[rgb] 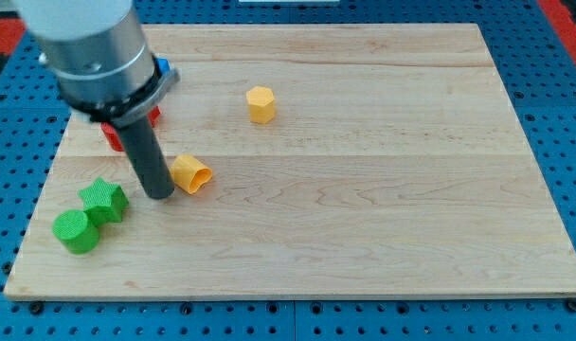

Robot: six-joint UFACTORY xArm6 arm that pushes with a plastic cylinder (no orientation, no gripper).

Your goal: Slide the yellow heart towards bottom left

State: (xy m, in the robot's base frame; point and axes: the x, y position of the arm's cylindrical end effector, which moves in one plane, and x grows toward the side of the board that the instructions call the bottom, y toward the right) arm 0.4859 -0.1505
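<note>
The yellow heart [190,174] lies on the wooden board [364,189], left of centre. My tip [160,194] rests on the board just to the heart's left, touching or nearly touching its left edge. The dark rod rises from the tip up to the grey arm body at the view's top left. A yellow hexagonal block [261,103] sits further up and to the right of the heart.
A green star block [103,200] and a green cylinder [76,231] sit at the lower left, touching each other. A red block [111,134] and a blue block [161,67] are mostly hidden behind the arm at the upper left.
</note>
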